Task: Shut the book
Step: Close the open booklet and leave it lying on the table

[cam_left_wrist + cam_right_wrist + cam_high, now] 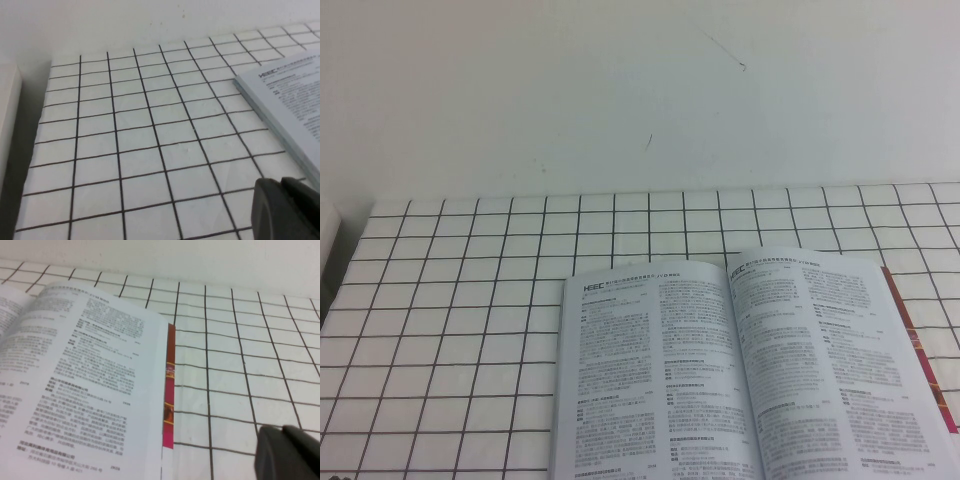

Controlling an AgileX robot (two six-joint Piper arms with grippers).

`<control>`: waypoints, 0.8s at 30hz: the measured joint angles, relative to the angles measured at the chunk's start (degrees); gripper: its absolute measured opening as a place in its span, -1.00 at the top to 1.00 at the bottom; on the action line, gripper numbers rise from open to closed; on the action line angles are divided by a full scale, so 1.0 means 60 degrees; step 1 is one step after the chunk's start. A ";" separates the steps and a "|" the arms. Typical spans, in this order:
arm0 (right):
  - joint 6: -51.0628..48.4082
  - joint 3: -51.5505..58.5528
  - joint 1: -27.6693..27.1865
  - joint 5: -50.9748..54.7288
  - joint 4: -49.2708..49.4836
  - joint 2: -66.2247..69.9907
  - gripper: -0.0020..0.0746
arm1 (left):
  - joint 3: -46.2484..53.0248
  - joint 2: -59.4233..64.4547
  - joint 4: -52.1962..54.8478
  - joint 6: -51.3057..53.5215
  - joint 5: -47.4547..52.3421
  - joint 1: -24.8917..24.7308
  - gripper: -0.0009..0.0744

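An open book (740,370) lies flat on the grid cloth at the front right of the table, with white text pages facing up. A red cover edge (920,350) peeks out under its right side. Neither arm appears in the high view. In the left wrist view my left gripper (281,181) hovers low over the cloth just left of the book (295,95), its dark fingers pressed together and holding nothing. In the right wrist view my right gripper (282,429) is over bare cloth to the right of the book (85,380) and its red cover edge (169,390), fingers together, holding nothing.
A white cloth with a black grid (470,330) covers the table up to the white wall (620,90). A pale boxy object (7,115) stands off the table's left edge. Bare cloth lies left of and behind the book.
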 joint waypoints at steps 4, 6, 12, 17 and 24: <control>0.0000 0.0083 0.0000 -0.0986 0.0539 0.0000 0.95 | 0.0055 0.0000 -0.1475 0.0000 -0.0743 0.0000 0.99; 0.0000 0.0083 0.0000 -0.1826 0.1064 0.0000 0.95 | 0.0055 0.0000 -0.2492 0.0000 -0.1406 0.0000 0.99; 0.0000 0.0083 0.0000 -0.2848 0.1549 0.0000 0.95 | 0.0055 0.0000 -0.4887 0.0000 -0.2794 0.0000 0.99; -0.0250 0.0083 0.0000 -0.4143 0.1549 0.0000 0.95 | 0.0055 0.0000 -0.5604 -0.0021 -0.3434 0.0000 0.99; -0.0325 0.0083 0.0000 -1.0180 0.1549 0.0000 0.95 | 0.0036 0.0000 -0.5767 -0.2429 -0.6057 0.0000 0.99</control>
